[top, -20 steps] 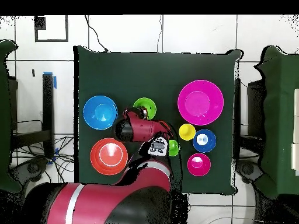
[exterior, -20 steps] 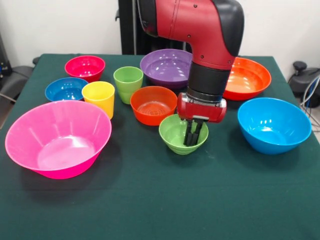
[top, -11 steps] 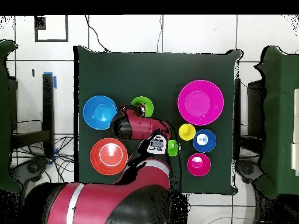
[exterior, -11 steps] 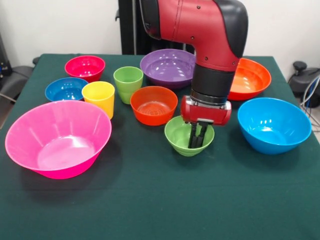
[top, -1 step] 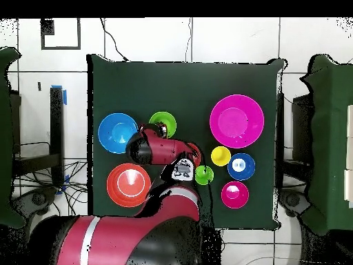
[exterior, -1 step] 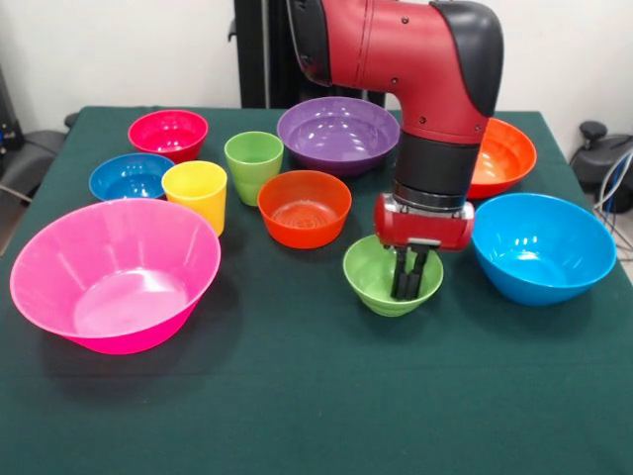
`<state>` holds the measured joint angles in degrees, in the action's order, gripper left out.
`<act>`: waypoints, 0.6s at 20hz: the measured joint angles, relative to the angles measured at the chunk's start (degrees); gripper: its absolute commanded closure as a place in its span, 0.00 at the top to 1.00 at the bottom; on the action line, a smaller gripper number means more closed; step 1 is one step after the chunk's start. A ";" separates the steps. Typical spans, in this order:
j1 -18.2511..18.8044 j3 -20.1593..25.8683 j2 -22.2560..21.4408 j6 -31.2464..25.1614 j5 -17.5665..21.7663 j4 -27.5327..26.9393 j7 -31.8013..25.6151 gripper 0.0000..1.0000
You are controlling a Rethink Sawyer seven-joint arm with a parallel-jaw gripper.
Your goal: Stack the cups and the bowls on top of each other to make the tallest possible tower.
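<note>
My gripper (exterior, -1 step: 411,293) reaches down into the small light-green bowl (exterior, -1 step: 370,273) and is shut inside it. That bowl sits low, just left of the large light-blue bowl (exterior, -1 step: 542,247); I cannot tell whether it touches the cloth. The orange-red small bowl (exterior, -1 step: 304,206) lies to its upper left. The yellow cup (exterior, -1 step: 196,193) and the green cup (exterior, -1 step: 253,163) stand upright at the left. In the overhead view the green bowl (top, -1 step: 163,123) shows beside the light-blue bowl (top, -1 step: 118,132), and the arm hides the gripper.
A large pink bowl (exterior, -1 step: 114,272) fills the front left. The dark blue (exterior, -1 step: 131,176) and magenta-red (exterior, -1 step: 168,132) small bowls sit behind it. The purple bowl (exterior, -1 step: 331,134) and the large orange bowl (exterior, -1 step: 501,153) are at the back, partly behind the arm.
My gripper has moved to the right, towards the light-blue bowl, and the small green bowl has moved with it. Nothing else has shifted.
</note>
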<state>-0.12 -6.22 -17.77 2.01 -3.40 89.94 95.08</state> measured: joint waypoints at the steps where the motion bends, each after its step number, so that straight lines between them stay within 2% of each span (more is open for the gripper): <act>1: 0.00 0.14 0.00 0.00 0.00 0.00 0.00 0.00; 12: 0.18 0.92 -0.07 0.00 0.00 0.00 0.00 0.00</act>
<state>0.06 -5.30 -17.84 2.01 -3.40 89.94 95.08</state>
